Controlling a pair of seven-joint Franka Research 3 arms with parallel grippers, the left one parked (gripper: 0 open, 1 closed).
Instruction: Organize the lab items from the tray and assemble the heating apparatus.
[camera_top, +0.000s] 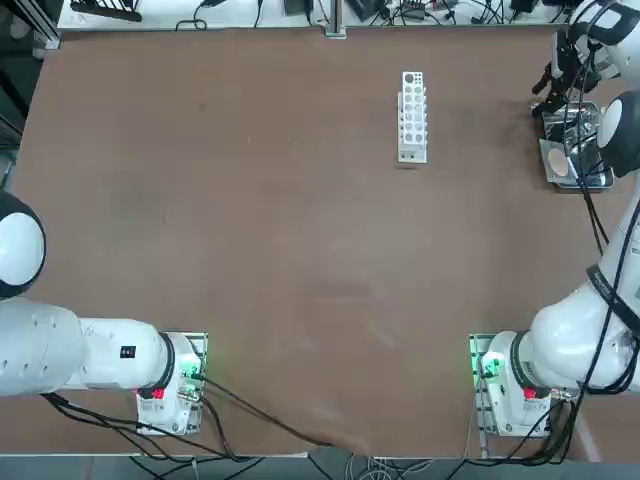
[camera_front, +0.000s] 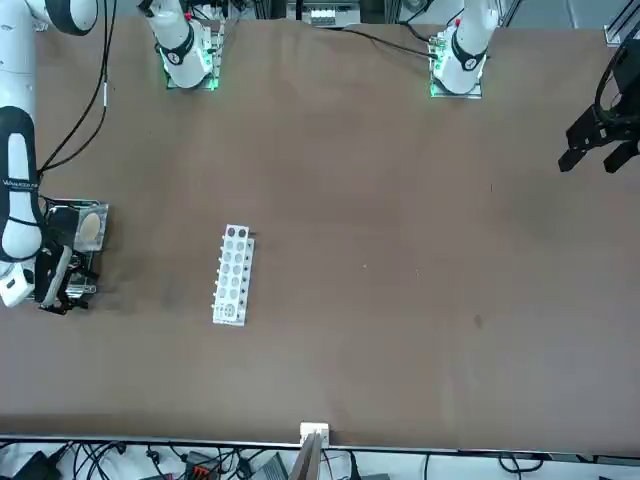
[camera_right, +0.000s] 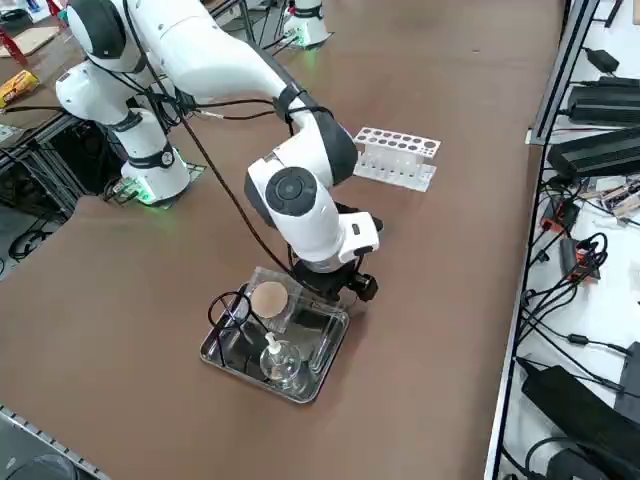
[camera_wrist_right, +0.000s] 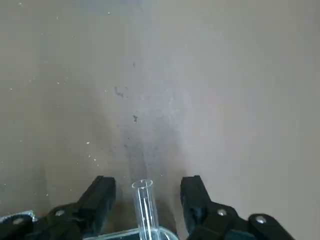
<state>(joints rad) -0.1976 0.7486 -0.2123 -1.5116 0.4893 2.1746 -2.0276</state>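
The shiny metal tray sits near the table's right edge in the top view and near its left edge in the front view. In it lie the grey gauze mat with its beige disc, the clear glass burner and the black wire tripod. My right gripper hangs low at the tray's far end. It is open. A thin clear glass tube pokes up between the fingers with a gap on each side.
A white test tube rack stands on the brown table, left of the tray, and shows too in the right side view. Cables and black boxes lie beyond the table's far edge.
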